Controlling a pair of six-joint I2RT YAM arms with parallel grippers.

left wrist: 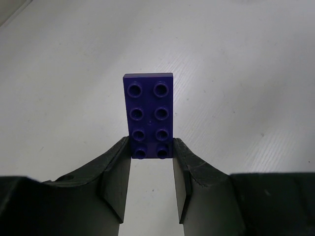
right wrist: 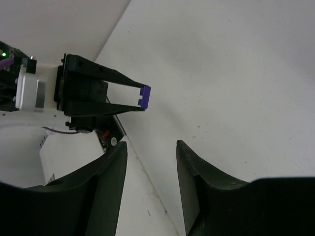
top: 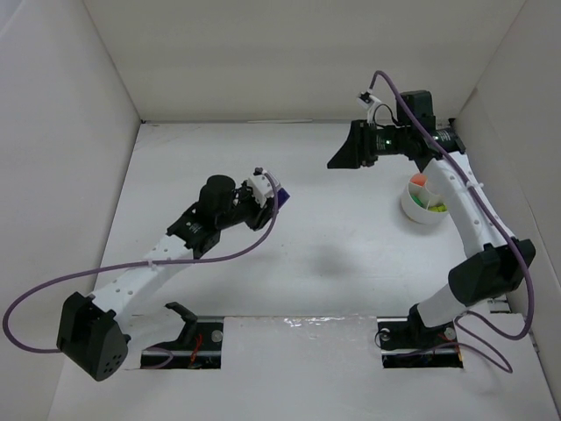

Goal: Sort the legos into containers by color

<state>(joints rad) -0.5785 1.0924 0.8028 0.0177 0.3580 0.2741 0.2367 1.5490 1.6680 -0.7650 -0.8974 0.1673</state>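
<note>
My left gripper (left wrist: 151, 150) is shut on one end of a purple lego (left wrist: 148, 115), a flat brick with two rows of studs that sticks out past the fingertips above the table. It shows in the top view (top: 282, 195) at centre left and in the right wrist view (right wrist: 144, 96). My right gripper (right wrist: 151, 147) is open and empty, held high at the back right (top: 344, 156). The round white bowl (top: 426, 203) with wedge compartments stands under the right arm, with orange, yellow and lime green bricks in it.
White walls close the table (top: 333, 254) in on the left, back and right. The arm bases and two dark cut-outs (top: 188, 344) lie along the near edge. Purple cables loop beside both arms.
</note>
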